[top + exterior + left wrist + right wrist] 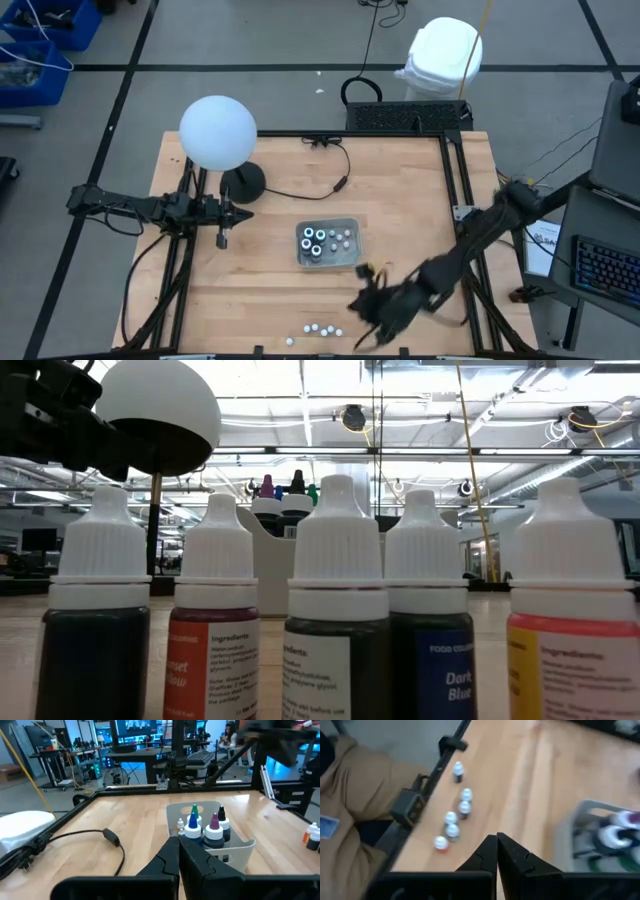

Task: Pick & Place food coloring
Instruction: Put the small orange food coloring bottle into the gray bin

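Several tiny white-capped food coloring bottles stand upright in a row by the table's near edge, and fill the low view. In the right wrist view the same bottles show below and ahead of my shut right gripper. That gripper hangs over the near right part of the table, between the row and the tray. A clear grey tray at the table's middle holds a few larger bottles with coloured tips, and some small ones. My left gripper is shut and waits left of the tray.
A white globe lamp stands on a black base at the far left, and its cable trails across the wood. A black frame rail runs along the near edge. Beyond it is a person's tan clothing.
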Available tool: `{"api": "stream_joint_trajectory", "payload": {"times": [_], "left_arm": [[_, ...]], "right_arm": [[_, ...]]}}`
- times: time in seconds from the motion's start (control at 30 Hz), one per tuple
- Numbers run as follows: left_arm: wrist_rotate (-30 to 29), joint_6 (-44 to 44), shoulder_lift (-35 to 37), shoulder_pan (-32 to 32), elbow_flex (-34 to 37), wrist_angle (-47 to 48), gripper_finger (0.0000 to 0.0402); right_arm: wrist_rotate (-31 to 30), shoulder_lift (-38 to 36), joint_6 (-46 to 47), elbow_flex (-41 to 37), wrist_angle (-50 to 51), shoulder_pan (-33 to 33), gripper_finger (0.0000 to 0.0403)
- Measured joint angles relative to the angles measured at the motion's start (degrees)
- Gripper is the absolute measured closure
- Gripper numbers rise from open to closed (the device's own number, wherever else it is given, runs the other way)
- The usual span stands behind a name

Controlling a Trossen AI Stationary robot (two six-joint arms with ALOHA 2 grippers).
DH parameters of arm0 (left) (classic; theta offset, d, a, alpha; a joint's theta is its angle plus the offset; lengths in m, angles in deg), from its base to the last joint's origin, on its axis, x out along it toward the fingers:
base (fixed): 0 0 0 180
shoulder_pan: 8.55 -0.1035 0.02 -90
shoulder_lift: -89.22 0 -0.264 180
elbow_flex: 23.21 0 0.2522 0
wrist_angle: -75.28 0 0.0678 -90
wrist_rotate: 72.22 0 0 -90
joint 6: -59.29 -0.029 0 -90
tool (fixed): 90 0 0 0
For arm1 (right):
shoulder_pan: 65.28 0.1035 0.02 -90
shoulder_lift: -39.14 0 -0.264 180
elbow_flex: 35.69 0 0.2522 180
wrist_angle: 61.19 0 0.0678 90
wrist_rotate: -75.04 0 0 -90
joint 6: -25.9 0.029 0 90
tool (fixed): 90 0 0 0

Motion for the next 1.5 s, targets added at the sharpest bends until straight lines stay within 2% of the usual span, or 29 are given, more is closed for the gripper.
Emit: {"api": "stream_joint_trajectory", "payload": {"times": [0.1, 0.23, 0.37, 0.63, 0.8, 1.07, 1.5], "left_arm": [[0.00, -0.20, 0.00, 0.00, 0.00, -0.31, 0.0394], [-0.02, -0.27, 0.00, 0.00, 0.00, -1.66, 0.0394], [-0.02, -0.31, 0.00, 0.00, 0.00, -2.97, 0.0394], [-0.04, -3.40, 0.00, 0.00, 0.00, -3.10, 0.0394], [-0.05, -3.52, 0.00, 0.00, 0.00, -3.08, 0.0394], [-0.04, -3.11, 0.00, 0.00, 0.00, -2.66, 0.0394], [-0.04, -3.11, 0.00, 0.00, 0.00, -2.60, 0.0394]], "right_arm": [[0.00, 7.80, 1.20, 9.63, 5.28, 1.33, 0.0403], [0.06, 14.37, 1.41, 15.29, 4.65, 2.20, 0.0402], [-0.05, 16.87, 2.80, 15.67, 3.26, 2.76, 0.0380], [0.18, 20.30, 5.77, 15.65, 3.76, 3.76, 0.0274], [-0.25, 21.96, 11.13, 15.65, 3.17, 4.18, 0.0239], [-0.34, 23.80, 17.74, 15.38, 2.95, 4.16, 0.0237], [-0.20, 26.79, 17.62, 15.35, 2.96, 4.01, 0.0238]]}}
